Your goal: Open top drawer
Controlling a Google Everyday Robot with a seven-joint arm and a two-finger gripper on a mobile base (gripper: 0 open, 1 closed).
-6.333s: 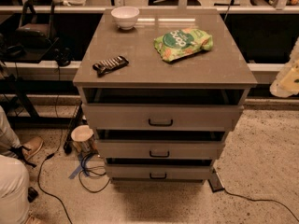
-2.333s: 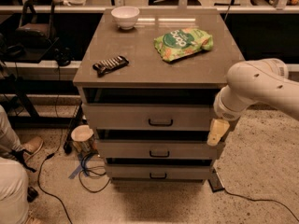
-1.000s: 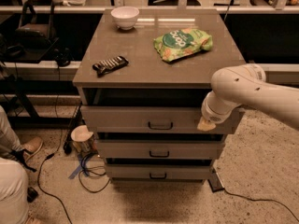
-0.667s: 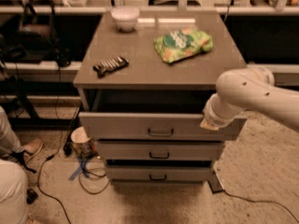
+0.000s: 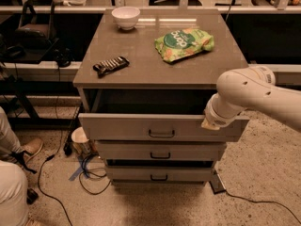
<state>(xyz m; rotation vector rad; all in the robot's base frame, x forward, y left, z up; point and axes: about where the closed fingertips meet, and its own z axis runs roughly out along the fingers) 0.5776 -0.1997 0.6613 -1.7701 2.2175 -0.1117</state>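
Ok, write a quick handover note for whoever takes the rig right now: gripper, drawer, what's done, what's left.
The gripper is at the right end of the top drawer front's upper edge, away from the handle.
The top drawer is partly out, its front ahead of the lower drawers.
Done: opening begun.
Left: probably pull it further out.
On top: bowl, chip bag, snack bar.

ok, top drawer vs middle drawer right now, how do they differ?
The top drawer sticks out, dark gap showing behind its front; the middle drawer sits further back. Top drawer's front is wider and taller than the middle drawer's. The gripper is at the top drawer's right end; nothing touches the middle drawer. Both have grey-beige fronts with a central black bar handle.
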